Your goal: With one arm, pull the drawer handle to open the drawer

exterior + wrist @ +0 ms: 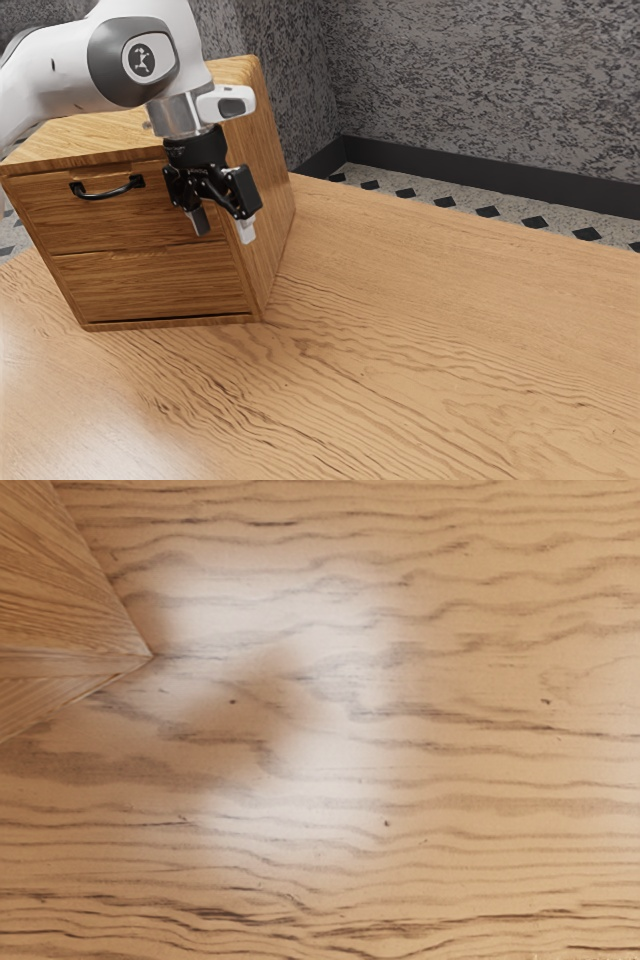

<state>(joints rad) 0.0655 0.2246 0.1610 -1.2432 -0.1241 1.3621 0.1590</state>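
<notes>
1. Gripper [224, 232] – fingers spread, gripping nothing; it hangs before the cabinet's [150, 275] front corner, on the exterior view's right.
2. Drawer handle [107, 187] – black, on the top drawer [100, 220], apart from the fingers toward the exterior view's left; drawer looks shut.
3. Wrist view adds the table [450, 830] under the hand, the cabinet corner [60, 610], and a soft shadow [270, 715].
</notes>
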